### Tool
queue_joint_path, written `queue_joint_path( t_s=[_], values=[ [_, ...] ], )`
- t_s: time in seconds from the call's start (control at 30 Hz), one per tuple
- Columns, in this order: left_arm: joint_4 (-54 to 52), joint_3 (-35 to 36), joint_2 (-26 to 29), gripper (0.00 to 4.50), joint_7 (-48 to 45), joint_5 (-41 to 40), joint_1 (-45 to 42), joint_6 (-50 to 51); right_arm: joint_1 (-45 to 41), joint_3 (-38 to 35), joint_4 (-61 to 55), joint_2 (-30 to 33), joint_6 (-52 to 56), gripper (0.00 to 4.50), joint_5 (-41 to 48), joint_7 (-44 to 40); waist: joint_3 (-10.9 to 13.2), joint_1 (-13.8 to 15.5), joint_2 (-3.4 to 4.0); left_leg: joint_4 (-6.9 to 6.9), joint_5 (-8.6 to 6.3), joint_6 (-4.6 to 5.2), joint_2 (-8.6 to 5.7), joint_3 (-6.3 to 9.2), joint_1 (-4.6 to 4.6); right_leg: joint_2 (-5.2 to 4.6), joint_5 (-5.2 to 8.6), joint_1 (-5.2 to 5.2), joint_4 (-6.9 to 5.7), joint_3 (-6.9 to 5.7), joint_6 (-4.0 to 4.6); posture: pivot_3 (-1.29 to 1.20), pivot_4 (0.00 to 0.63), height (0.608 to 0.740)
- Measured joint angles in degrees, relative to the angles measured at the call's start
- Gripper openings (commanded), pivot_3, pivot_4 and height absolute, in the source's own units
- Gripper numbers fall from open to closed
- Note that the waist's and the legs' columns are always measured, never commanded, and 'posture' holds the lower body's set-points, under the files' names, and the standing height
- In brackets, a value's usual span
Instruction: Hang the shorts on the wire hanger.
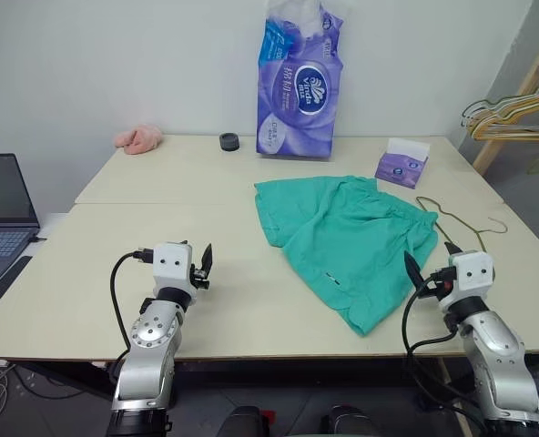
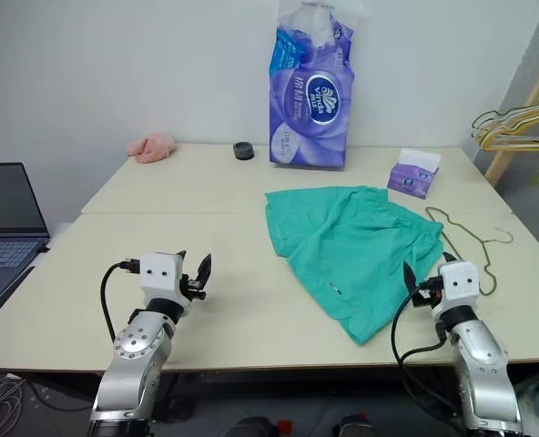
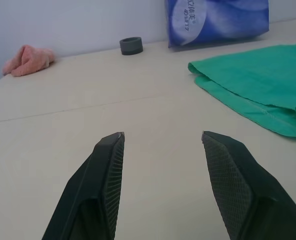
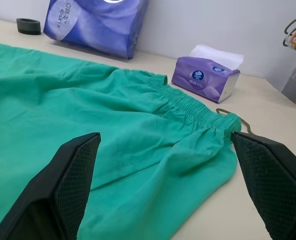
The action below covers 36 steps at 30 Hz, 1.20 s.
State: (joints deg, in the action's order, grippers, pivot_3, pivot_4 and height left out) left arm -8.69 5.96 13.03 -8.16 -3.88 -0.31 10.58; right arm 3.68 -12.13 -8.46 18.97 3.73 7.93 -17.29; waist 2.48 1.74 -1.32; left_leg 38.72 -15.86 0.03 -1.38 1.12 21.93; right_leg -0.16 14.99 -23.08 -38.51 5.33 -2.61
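tall purple tissue pack [image 1: 299, 84] at the worktop's [image 1: 115, 264] far edge, its Vinda print readable; teal shorts [image 1: 351, 241] spread flat, waistband gathered; left pincer [image 3: 163, 145] half-open, right pincer [image 4: 165, 142] wide, both empty.

- The left gripper [image 3: 163, 145] reached forward, level, with its two black fingers [image 3: 108, 165] parted and nothing between them.
- The right gripper [image 4: 165, 145] pointed forward too, level, its fingers [image 4: 78, 165] spread very wide, gripping nothing.
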Motion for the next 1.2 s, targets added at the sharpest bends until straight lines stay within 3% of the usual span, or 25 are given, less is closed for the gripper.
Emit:
queue_joint_path(
  t_s=[1.13, 1.2],
  values=[
    [0.0, -0.28, 0.35, 2.61, -3.27, -1.05, -0.68, -0.84, 0.09, 0.14, -2.6, -0.39, 2.07, 4.44, -0.08, 0.42, -0.02, -0.02, 0.0, 0.0, 0.0, 0.0, 0.0, -0.02, -0.01, 0.04, -0.02, 0.0, -0.01, -0.02, 0.03, 0.08, 0.012, 0.74],
    [-0.04, -0.95, 1.22, 3.13, -8.71, -4.91, -0.63, -0.69, 0.24, 0.13, -2.63, -0.21, 2.07, 4.5, -0.08, 0.31, -0.01, -0.1, 0.01, 0.0, 0.0, 0.0, -0.01, -0.04, 0.0, 0.06, -0.02, 0.0, -0.01, -0.03, 0.04, 0.07, 0.015, 0.74]
  ],
)
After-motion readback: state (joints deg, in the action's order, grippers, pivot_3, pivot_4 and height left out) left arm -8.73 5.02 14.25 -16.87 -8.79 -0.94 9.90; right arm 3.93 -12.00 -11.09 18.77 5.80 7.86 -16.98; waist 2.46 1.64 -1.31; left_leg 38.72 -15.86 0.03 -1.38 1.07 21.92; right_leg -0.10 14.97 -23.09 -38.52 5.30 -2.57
